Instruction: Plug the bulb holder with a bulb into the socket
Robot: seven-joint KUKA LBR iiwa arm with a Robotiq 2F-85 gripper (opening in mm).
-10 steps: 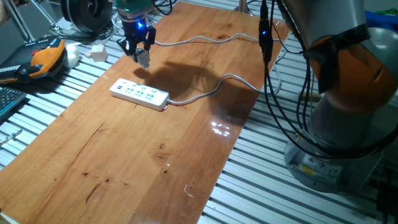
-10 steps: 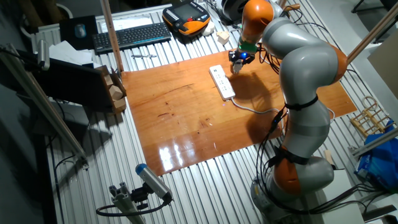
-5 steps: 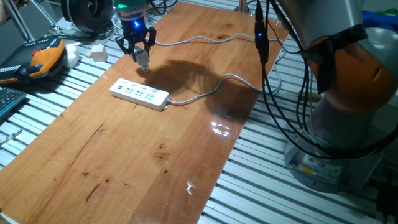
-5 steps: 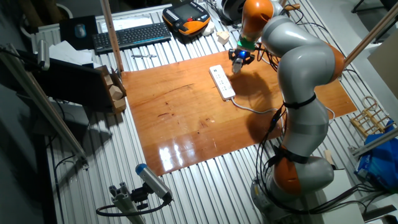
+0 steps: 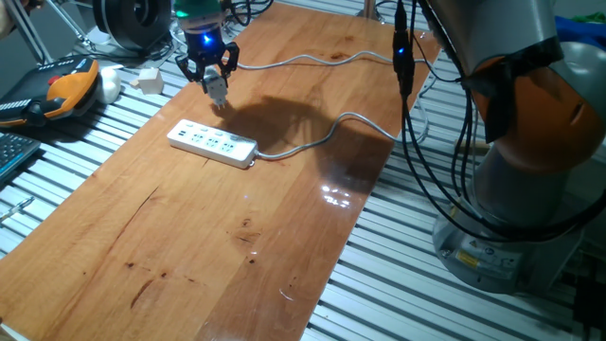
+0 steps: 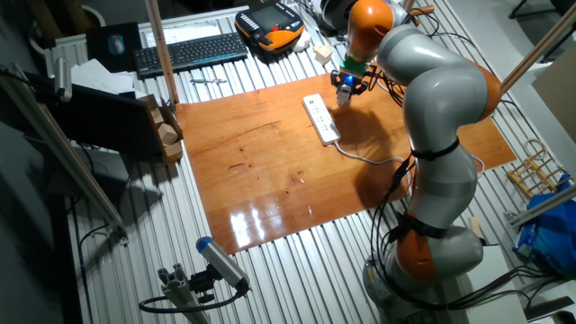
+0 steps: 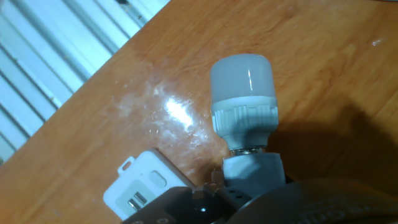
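Fingers [image 5: 217, 92] of the arm pinch the bulb holder with a bulb [image 7: 244, 118], which hangs in the air above the wooden table [image 5: 237, 237], bulb end pointing away from the hand. In the hand view, 1 end of the socket [image 7: 142, 185] lies on the wood just beside the holder's base. From the fixed views the socket [image 5: 212, 143] lies flat near the held part, its grey cable [image 5: 312, 142] snaking off across the table.
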